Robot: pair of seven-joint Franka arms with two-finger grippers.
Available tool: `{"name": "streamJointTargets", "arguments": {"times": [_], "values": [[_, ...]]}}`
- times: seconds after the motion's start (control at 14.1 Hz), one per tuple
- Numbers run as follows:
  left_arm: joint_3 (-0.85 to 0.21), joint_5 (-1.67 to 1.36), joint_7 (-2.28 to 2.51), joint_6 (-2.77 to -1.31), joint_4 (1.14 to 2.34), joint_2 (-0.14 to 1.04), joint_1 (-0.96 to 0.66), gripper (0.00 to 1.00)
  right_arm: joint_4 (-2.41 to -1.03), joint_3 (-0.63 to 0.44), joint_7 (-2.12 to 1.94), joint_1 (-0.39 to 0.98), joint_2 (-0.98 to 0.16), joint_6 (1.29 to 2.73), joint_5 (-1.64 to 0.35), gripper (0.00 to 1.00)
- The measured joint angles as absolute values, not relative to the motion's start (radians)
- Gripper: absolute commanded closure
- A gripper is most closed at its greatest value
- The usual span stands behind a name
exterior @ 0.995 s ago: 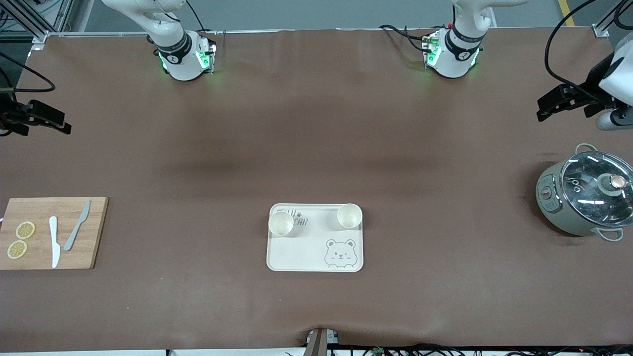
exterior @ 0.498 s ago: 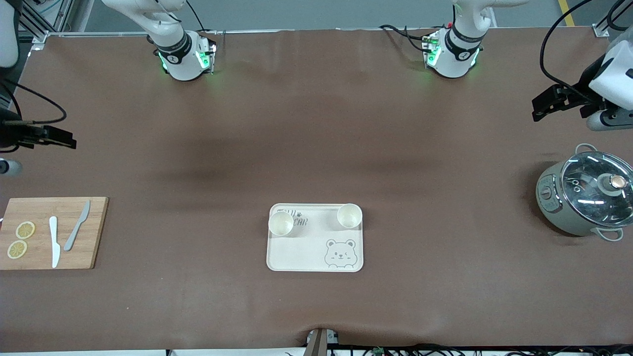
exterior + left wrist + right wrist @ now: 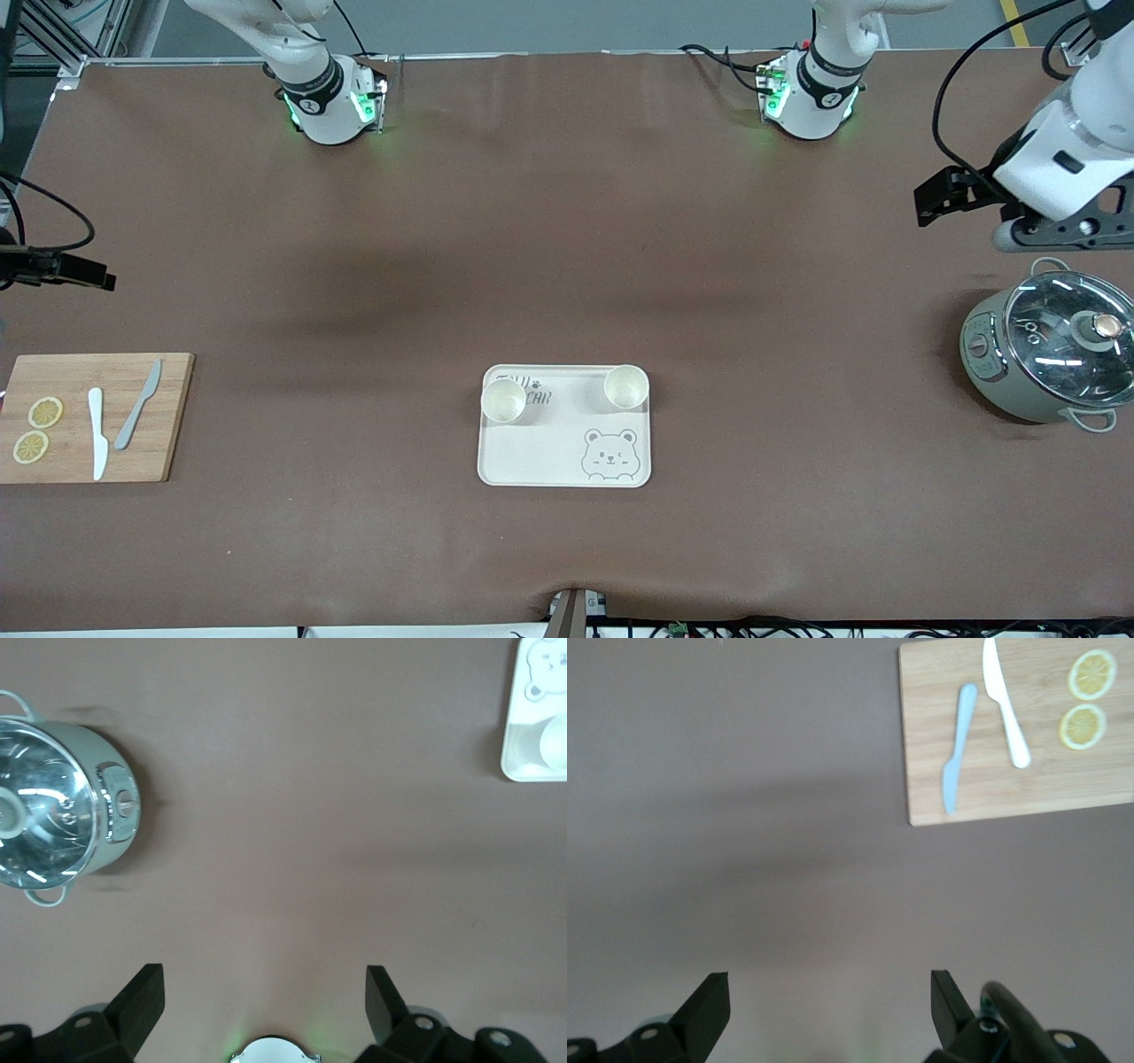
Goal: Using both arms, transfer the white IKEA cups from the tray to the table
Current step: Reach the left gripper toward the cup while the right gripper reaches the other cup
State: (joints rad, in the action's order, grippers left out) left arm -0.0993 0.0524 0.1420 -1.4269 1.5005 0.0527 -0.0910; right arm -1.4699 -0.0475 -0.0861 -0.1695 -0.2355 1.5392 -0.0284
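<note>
**Both cups are sitting on the tray, and neither arm is reaching them yet.**

The two white cups, one (image 3: 503, 400) toward the right arm's end and one (image 3: 625, 386) toward the left arm's end, are standing upright in the tray (image 3: 540, 452), along its edge farther from the front camera, above the bear drawing. The left hand (image 3: 264, 992) is hanging over bare table (image 3: 567, 248) near the lidded pot (image 3: 1050, 354), its fingers spread wide and holding nothing. The right hand (image 3: 830, 997) is hovering over bare table near the cutting board (image 3: 173, 416) with its two knives and lemon slices, also wide open and empty. Both are well apart from the tray. By my reckoning nothing is done: both pickups and both placements on the table are left.
</note>
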Motion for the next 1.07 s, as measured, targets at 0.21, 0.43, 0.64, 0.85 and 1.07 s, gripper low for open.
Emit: {"name": "streamJointTargets", "arguments": {"times": [0.21,0.43,0.64,0.85,1.07], "values": [[-0.100,0.052,0.143,-1.427,1.501,0.094,-0.132,0.00,-1.468,-0.048,-0.093,-0.233,-0.322,1.610,-0.080,0.00],[-0.100,0.052,0.144,-1.427,1.500,0.139,-0.165,0.00,-1.459,-0.038,-0.091,-0.219,-0.354,1.633,-0.080,0.00],[-0.101,0.052,0.144,-1.432,1.499,0.177,-0.190,0.00,-1.456,-0.033,-0.077,-0.191,-0.354,1.643,-0.079,0.00],[-0.102,0.052,0.144,-1.467,1.496,0.217,-0.220,0.00,-1.456,-0.030,-0.070,-0.160,-0.357,1.724,-0.076,0.00],[-0.103,0.052,0.144,-1.510,1.494,0.264,-0.253,0.00,-1.456,-0.031,-0.056,-0.132,-0.371,1.779,-0.062,0.00]]}}
